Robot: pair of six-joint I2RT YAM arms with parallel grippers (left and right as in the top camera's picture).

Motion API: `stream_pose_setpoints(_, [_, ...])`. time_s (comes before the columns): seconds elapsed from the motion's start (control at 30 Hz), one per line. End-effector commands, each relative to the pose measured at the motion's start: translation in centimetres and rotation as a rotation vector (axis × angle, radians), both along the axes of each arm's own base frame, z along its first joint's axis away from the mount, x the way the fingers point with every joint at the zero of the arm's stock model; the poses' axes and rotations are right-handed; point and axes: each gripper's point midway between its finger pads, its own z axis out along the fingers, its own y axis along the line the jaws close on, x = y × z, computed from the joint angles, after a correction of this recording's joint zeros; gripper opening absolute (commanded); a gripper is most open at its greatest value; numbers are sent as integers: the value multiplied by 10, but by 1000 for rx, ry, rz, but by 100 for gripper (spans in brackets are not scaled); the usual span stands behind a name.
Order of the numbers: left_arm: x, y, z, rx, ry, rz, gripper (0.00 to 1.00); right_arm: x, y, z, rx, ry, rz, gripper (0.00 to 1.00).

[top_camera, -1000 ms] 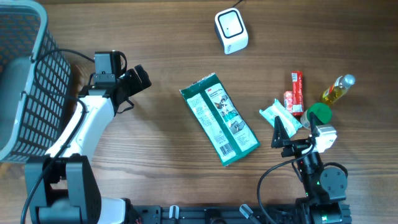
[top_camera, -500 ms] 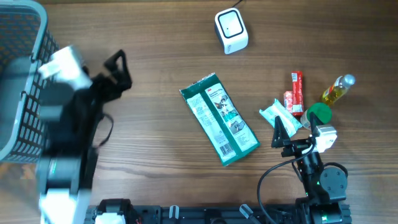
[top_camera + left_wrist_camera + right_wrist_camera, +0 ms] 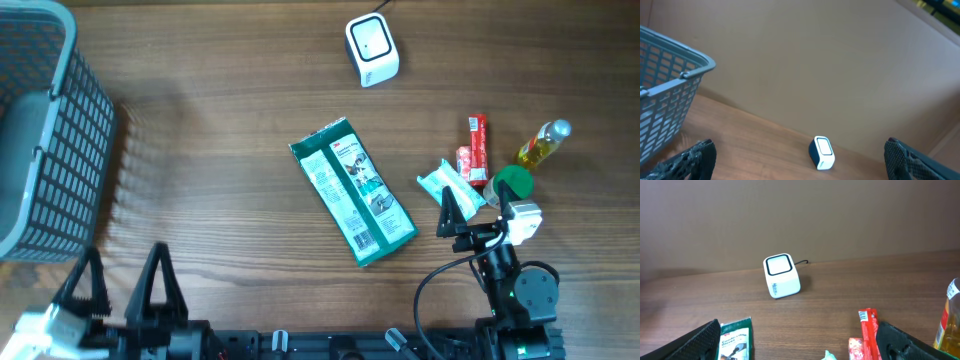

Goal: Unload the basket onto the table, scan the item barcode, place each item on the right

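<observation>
Claws are seen spread wide and empty at the near edge of the bench (image 3: 230, 150), the left claw (image 3: 122, 288) near the grey basket (image 3: 40, 150), the right claw (image 3: 800, 342) beside small snacks (image 3: 476, 150), while the green packet (image 3: 352, 190) is laid flat mid-bench, the white scanner (image 3: 371, 49) being stood beyond it.

**Bench** (image 3: 230, 120), wood.
- Left edge: tall mesh basket (image 3: 40, 130), walls off that side.
- Left-centre: wide bare stretch between basket and green packet (image 3: 352, 190); open passage.
- Centre: green packet, flat, lying diagonally.
- Far edge: white scanner (image 3: 372, 50), upright, bare wood all round.
- Right: tight cluster of red sachet (image 3: 477, 140), oil bottle (image 3: 543, 145), green lid (image 3: 514, 182) and pale sachet (image 3: 445, 185), set just beside one another. Narrow lane between cluster and packet.
</observation>
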Motion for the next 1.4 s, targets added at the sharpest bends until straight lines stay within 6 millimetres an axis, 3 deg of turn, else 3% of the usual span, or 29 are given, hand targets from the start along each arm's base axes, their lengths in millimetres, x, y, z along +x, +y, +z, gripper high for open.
stream_pose_setpoints(0.0, [1,3,-12,7,1,21,100,0,-4,3,15,-10,-18,100])
stream_pose_setpoints(0.23, [29,3,-32,-5,-40,19,100,0,-4,3,15,-10,-18,100])
stream_pose_setpoints(0.43, [57,3,-6,-9,-312,18,100,0,-3,3,15,-10,-18,100])
stream_pose_setpoints(0.53, [68,3,-8,-44,-450,7,100,0,-3,3,15,-10,-18,100])
stream_pose_setpoints(0.67, [82,3,-35,-47,-488,6,100,0,-4,3,15,-10,-18,100])
stream_pose_setpoints(0.9, [111,9,-97,-55,-353,43,100,0,-4,3,16,-10,-18,100])
stream_pose_setpoints(1.03, [118,10,-117,-46,-309,52,100,0,-3,3,15,-10,-18,100])
stream_pose_setpoints(1.23, [135,10,-180,25,-53,64,100,0,-4,3,15,-10,-18,100])
stream_pose_setpoints(1.37, [137,8,-209,125,66,58,100,0,-3,2,16,-9,-18,100])
